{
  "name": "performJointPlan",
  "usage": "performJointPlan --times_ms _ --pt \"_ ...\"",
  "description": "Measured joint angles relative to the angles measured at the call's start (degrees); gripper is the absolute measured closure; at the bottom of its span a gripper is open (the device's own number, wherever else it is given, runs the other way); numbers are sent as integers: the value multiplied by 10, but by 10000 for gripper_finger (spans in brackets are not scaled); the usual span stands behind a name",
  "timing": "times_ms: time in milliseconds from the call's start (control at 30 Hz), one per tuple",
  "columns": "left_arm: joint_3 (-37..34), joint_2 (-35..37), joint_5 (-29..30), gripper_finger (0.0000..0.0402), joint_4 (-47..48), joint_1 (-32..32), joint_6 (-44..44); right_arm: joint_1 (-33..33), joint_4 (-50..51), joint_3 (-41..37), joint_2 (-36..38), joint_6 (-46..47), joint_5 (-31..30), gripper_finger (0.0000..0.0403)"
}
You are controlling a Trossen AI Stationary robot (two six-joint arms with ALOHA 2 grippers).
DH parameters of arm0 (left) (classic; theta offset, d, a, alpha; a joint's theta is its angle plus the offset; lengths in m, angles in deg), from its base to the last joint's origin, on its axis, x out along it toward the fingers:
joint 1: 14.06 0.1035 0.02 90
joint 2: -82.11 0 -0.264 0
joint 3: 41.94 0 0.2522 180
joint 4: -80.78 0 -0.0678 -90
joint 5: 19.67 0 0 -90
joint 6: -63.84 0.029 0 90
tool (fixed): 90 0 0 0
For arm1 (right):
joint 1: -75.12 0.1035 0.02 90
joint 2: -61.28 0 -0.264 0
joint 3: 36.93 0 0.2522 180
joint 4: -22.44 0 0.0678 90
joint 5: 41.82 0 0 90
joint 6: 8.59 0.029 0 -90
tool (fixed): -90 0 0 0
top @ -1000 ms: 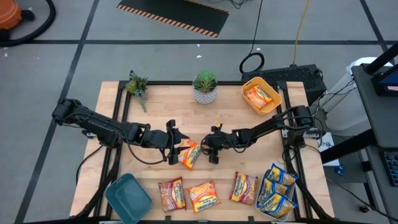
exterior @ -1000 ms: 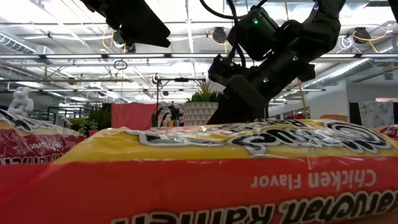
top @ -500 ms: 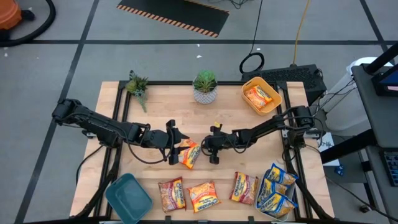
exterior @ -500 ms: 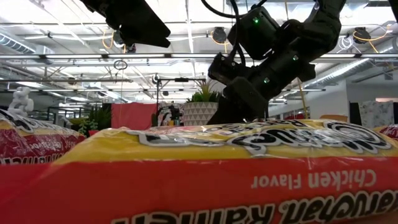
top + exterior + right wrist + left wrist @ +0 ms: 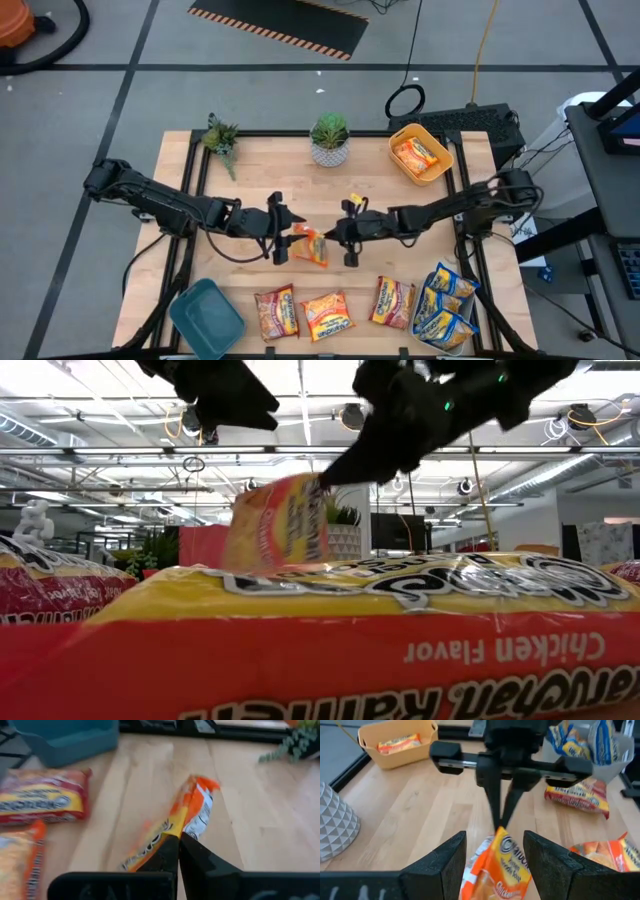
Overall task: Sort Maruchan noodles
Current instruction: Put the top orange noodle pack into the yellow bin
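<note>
Right gripper (image 5: 335,232) fingers pinched the orange noodle packet (image 5: 312,247) by its edge above the tabletop (image 5: 380,190); left gripper (image 5: 283,236) gaped beside it, seemingly waiting; lift slowly, thin grip.

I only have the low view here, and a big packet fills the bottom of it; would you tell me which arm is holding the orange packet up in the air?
Observer: The right gripper is pinching the orange packet by one edge, jaws shut on it. The left gripper sits open on either side of the packet, not clamping it.
Operator: Thanks. Where over the table is this?
Observer: Near the middle, between both arms, behind the front row of packets.
Operator: Is anything sorted yet?
Observer: One orange-yellow packet lies in the yellow bin at the back right; the teal bin at the front left looks empty.
</note>
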Motion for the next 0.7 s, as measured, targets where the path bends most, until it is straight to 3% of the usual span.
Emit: performJointPlan --times_ms 267,467,567,700 --pt "0 -2 1 199 -38 -1 3 24 26 0 55 -16 -2 402" --pt "0 -44 -9 198 -51 -5 2 27 41 0 61 -19 -13 403" --pt "0 -74 -36 180 -69 -2 -8 26 52 0 66 -20 -13 403" --pt "0 -100 -25 131 -107 11 2 26 66 0 77 -20 -13 403"
